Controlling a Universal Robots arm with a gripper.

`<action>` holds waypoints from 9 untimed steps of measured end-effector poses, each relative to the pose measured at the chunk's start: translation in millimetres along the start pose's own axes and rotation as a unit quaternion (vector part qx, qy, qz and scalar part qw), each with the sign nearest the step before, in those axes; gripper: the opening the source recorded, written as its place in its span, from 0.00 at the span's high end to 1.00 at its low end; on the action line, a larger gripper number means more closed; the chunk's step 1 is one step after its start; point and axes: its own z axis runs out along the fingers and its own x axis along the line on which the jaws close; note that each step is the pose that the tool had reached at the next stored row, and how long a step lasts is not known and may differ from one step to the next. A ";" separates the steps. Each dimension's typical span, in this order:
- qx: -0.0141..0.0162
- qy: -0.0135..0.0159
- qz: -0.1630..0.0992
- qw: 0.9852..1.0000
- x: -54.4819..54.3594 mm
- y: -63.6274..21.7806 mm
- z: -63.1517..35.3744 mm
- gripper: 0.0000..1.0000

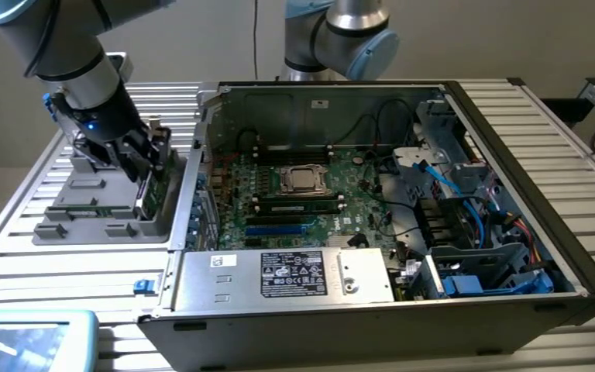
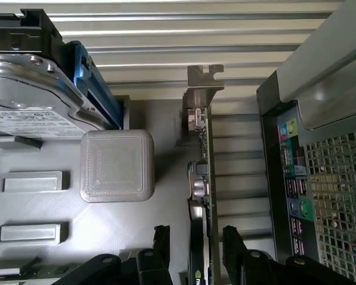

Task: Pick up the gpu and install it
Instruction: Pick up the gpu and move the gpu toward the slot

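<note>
At the tray's edge nearest the case, your gpu (image 1: 154, 192) stands on its long side in the grey tray (image 1: 75, 213). The tray lies on the slatted table (image 1: 65, 271), just beside the open case (image 1: 308, 101) on the exterior view's left.

Your gripper (image 1: 148, 167) is down over that same edge of the tray, right at the card. In the wrist view you see the gpu (image 2: 202, 178) edge-on, green board and dark cooler running straight between the two black fingers (image 2: 161, 252). The gripper (image 2: 197, 252) is spread wide – one finger on each side of the card, a gap showing between each finger and the card, so nothing is gripped. The card's silver bracket (image 2: 203, 89) sits at the end away from the fingers.

Elsewhere on the tray (image 2: 166, 119) a hard drive (image 2: 29, 101) rests in a blue carrier near a far corner, and a square grey block (image 2: 117, 165) stands between it and the card. The case's rear ports (image 2: 293, 178) run alongside the card – near it, not touching. Inside the case the motherboard (image 1: 282, 205) lies bare.
</note>
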 end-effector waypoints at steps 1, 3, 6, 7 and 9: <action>-0.002 0.000 0.000 1.000 0.1 -0.3 1.1 0.51; -0.006 0.000 0.001 1.000 0.2 -0.7 3.6 0.51; -0.011 0.000 0.001 1.000 0.5 -1.4 7.7 0.51; -0.012 0.000 0.001 1.000 0.6 -1.6 9.1 0.51; -0.014 0.000 0.001 1.000 0.8 -2.1 12.0 0.51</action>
